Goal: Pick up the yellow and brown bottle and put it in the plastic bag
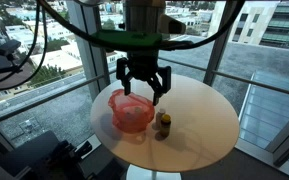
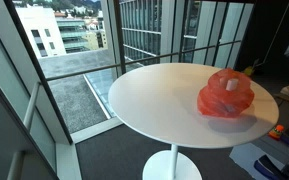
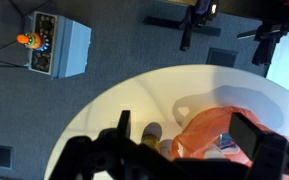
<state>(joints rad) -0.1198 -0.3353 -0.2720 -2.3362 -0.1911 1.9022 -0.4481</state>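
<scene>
1. We see the round white table with bare top stretching wide beyond the jaws on the side away from the bag, and its rim is well clear of them.
2. The gripper hangs above the table, its 2 fingers spread wide, holding and touching nothing.
3. The yellow and brown bottle stands upright on the table below the jaws, just beside the red plastic bag. We can see something white in the bag, but cannot make out what it is.
</scene>
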